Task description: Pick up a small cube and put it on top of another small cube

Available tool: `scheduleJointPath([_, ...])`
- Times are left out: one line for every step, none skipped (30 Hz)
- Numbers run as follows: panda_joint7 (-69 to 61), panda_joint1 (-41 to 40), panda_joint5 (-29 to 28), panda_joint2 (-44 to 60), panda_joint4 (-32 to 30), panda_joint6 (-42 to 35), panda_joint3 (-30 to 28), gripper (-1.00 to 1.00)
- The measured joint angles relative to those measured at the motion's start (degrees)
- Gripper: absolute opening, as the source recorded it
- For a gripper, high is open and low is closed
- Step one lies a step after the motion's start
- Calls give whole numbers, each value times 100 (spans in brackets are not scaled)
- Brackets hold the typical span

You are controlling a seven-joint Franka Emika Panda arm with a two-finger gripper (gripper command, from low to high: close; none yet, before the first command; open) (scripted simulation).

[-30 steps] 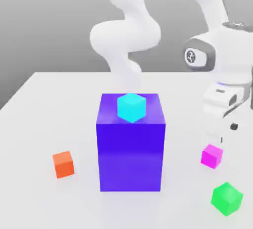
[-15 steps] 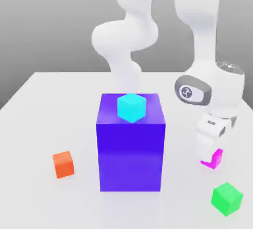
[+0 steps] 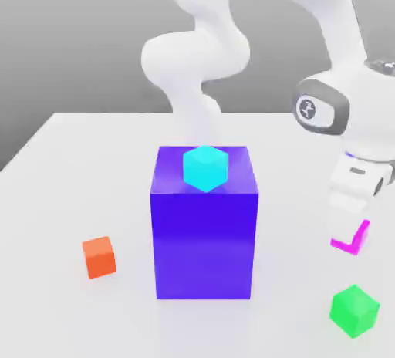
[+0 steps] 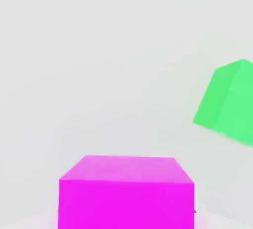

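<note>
claw (image 3: 349, 221) shifted right, magenta cube (image 3: 352, 238) partly hidden directly beneath it

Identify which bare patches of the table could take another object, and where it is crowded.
Bare table lies on the exterior view's left, beyond the orange cube, beside the big blue block. Crowded on the right: the gripper, magenta cube and green cube cluster.
</note>
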Motion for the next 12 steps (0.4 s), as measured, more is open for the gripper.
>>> scheduleJointPath([-214, -75, 8, 49, 168, -119, -28, -100])
scheduleJointPath([-431, -148, 20, 99, 337, -238, -58, -100])
scheduleJointPath([-649, -223, 34, 147, 505, -358, -89, -100])
scheduleJointPath([-870, -297, 52, 196, 673, -473, -122, -100])
scheduleJointPath([-976, -340, 36, 316, 772, -455, -145, -100])
scheduleJointPath([-1010, -353, 2, 479, 828, -349, -169, -100])
scheduleJointPath([-1007, -349, -42, 665, 862, -199, -196, -100])
scheduleJointPath([-986, -337, -91, 862, 885, -26, -225, -100])
scheduleJointPath([-958, -314, -140, 1065, 903, 158, -261, -100])
scheduleJointPath([-943, -303, -167, 1167, 912, 249, -279, 100])
scheduleJointPath([-943, -303, -167, 1167, 912, 249, -279, 100])
scheduleJointPath([-943, -303, -167, 1167, 912, 249, -279, 100])
